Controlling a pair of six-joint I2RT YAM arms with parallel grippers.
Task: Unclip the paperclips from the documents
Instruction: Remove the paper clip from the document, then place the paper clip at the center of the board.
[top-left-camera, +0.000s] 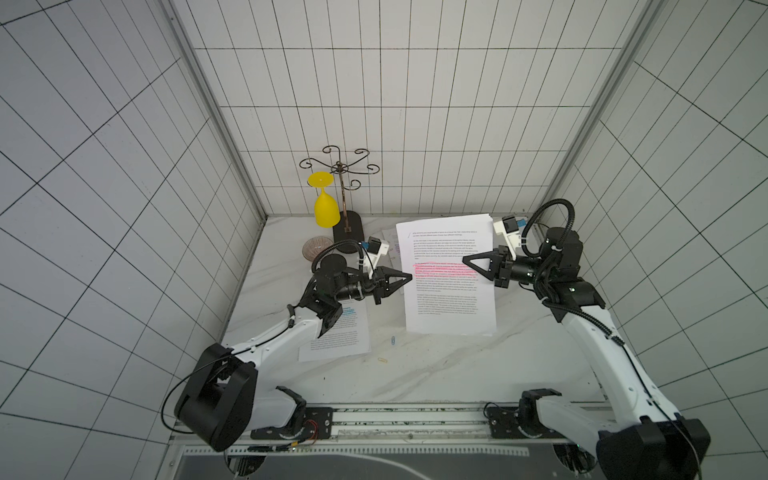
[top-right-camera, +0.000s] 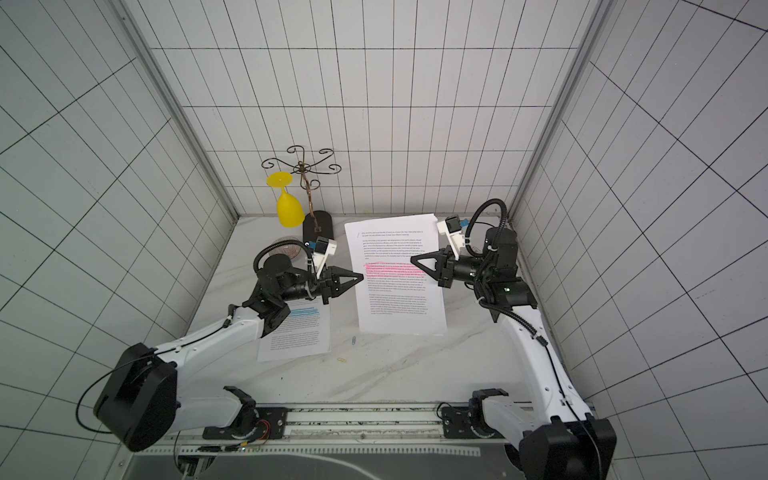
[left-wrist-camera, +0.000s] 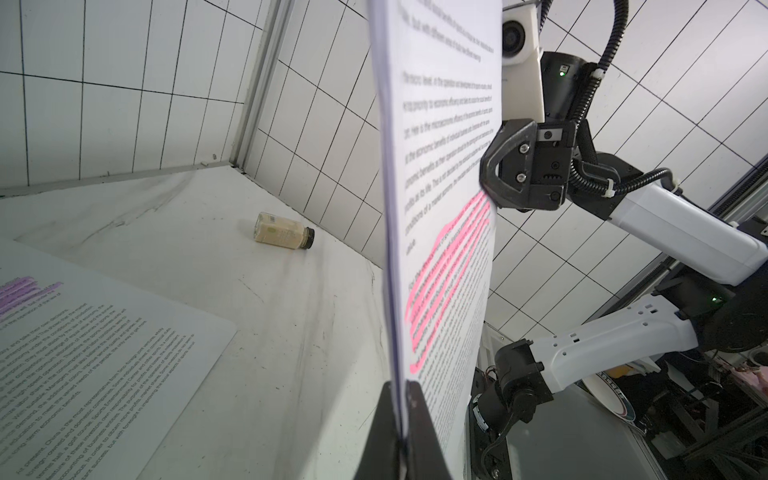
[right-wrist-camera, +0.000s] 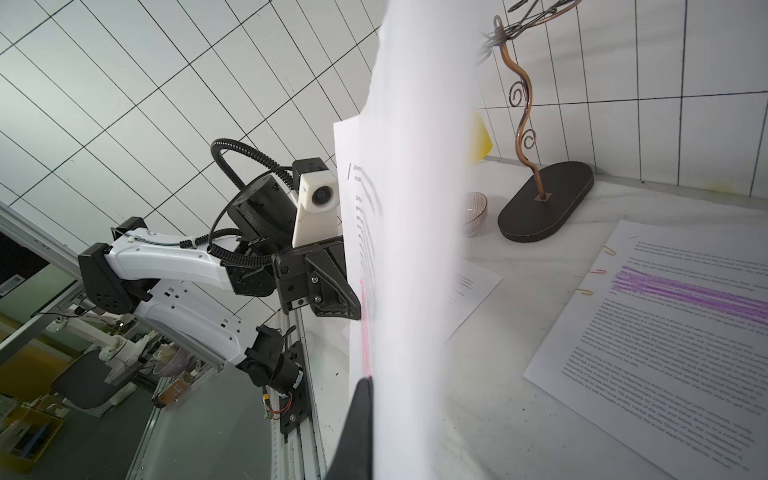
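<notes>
The left gripper (top-left-camera: 409, 277) has its fingers (left-wrist-camera: 419, 415) pinched tight on the left edge of the pink-highlighted document (top-left-camera: 449, 299). The right gripper (top-left-camera: 466, 259) is clamped on the opposite edge, level with the pink band. Between them the stack hangs clear of the table (top-left-camera: 436, 374), centre-right in both top views.

Two clips already lie loose in the lower middle of the frame: a blue paperclip (top-left-camera: 393, 340) and a gold paperclip (top-left-camera: 382, 360), both just beside the blue-highlighted document (top-left-camera: 345, 338), which lies flat under the left arm. The purple-highlighted document (right-wrist-camera: 665, 340) lies flat behind the raised stack, with three paperclips (right-wrist-camera: 597, 271) along one edge, so that one is clearly left to do. No clip is plain on the raised stack; a dark slash near its upper left corner could be wire or print, and I cannot tell which.

Both arms come up from the bottom corners of the frame, elbows bent. Their wrists are level, so the grippers point at each other across the sheet.
</notes>
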